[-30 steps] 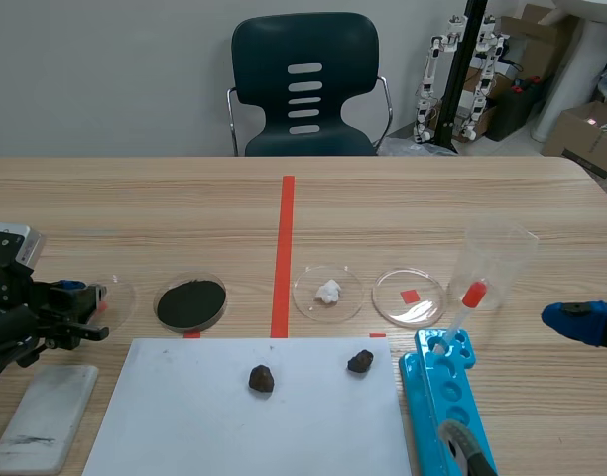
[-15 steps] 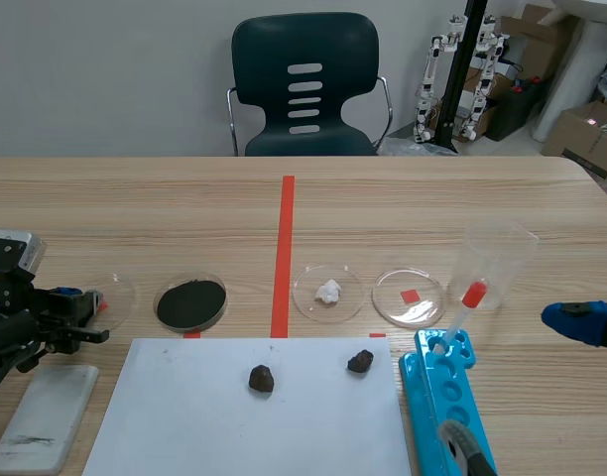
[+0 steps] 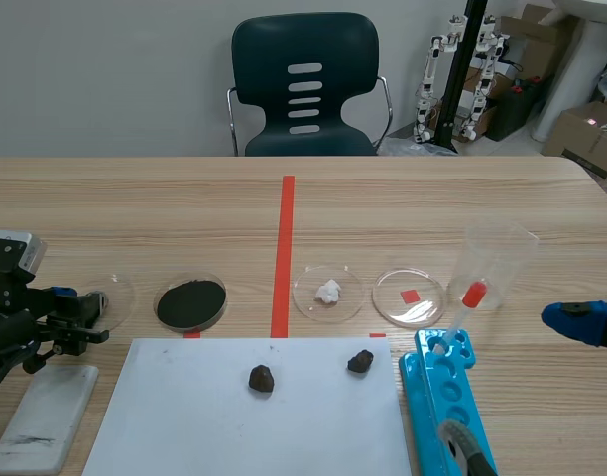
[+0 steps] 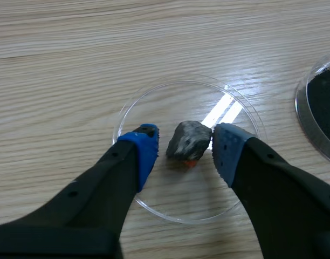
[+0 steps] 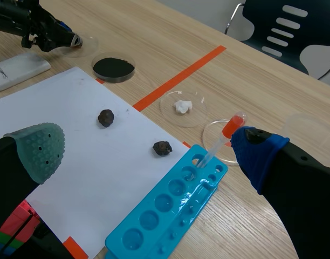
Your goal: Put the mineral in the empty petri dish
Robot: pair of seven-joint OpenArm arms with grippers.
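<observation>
The mineral (image 4: 187, 141) is a small, angular lump, grey and dusty on its upper face and darker along its edges. It lies inside a clear petri dish (image 4: 170, 105), a little past the dish's middle toward 12 o'clock, with a spot of orange-red showing at its 6 o'clock edge. The left gripper (image 4: 185, 144) straddles it with its fingers parted. One blue pad (image 4: 146, 148) stands at the mineral's 9 o'clock with a narrow gap showing. The other pad is at 3 o'clock, touching the mineral or just beside it. A dish of black powder (image 3: 190, 303) sits at 3 o'clock from the petri dish. The right gripper (image 5: 149, 145) hangs with its fingers spread wide and nothing between them, above the blue well tray (image 5: 170, 205).
</observation>
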